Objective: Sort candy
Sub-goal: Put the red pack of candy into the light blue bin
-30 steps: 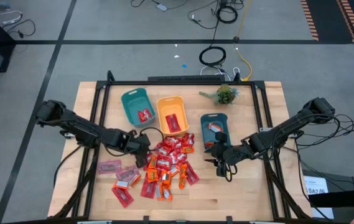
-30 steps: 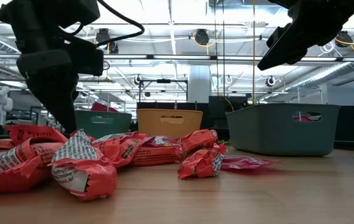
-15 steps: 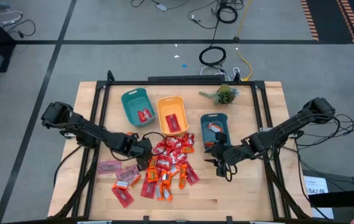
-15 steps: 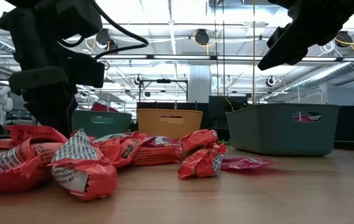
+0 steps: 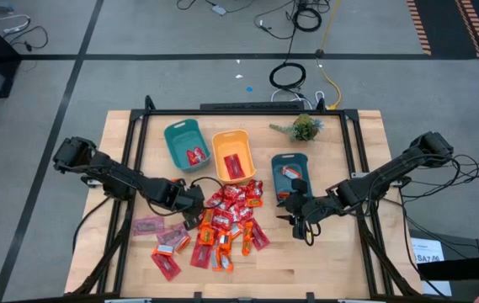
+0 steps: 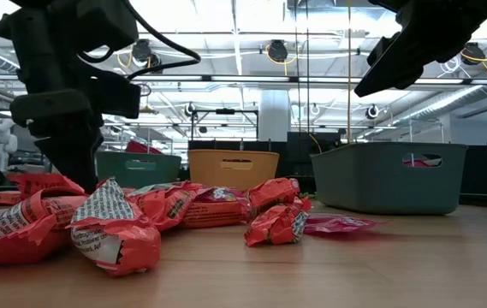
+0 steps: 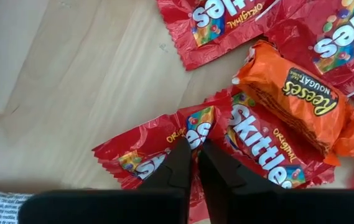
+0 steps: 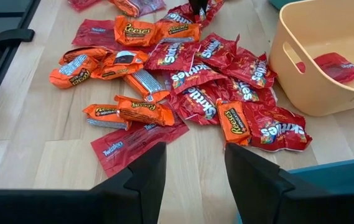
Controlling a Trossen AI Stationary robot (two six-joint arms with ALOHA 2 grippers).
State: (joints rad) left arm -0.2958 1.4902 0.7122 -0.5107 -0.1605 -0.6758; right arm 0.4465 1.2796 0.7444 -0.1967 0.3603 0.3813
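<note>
Sorting of candy, with the pick under way at the left. The left gripper (image 5: 195, 202) stands low at the left edge of the candy pile (image 5: 226, 220) on the desk (image 5: 340, 261), its arm reaching in from the desk's left side and angled down toward the pile; in the left wrist view its two fingers (image 7: 180, 167) are nearly closed, pinching the crimped edge of a red Skittles packet (image 7: 158, 152) that lies flat on the wood, just beside an orange Reese's packet (image 7: 288, 99). To do this step well, the grip should probably stay on that one wrapper alone, and the lift should be straight up so the neighbouring packets touching it are not dragged along; a thin foil edge may slip, so a firm squeeze before rising seems wise. The carry would then likely go to a bin that already holds red candy. Behind the pile stand the teal bin (image 5: 183, 143) and the orange bin (image 5: 232, 155), each with a red piece inside, and farther right a darker teal bin (image 5: 290, 172). At the right, the right gripper (image 5: 300, 220) waits above bare desk just right of the pile, its arm stretched in from the right side; its fingers (image 8: 149, 174) stand apart and hold nothing.
</note>
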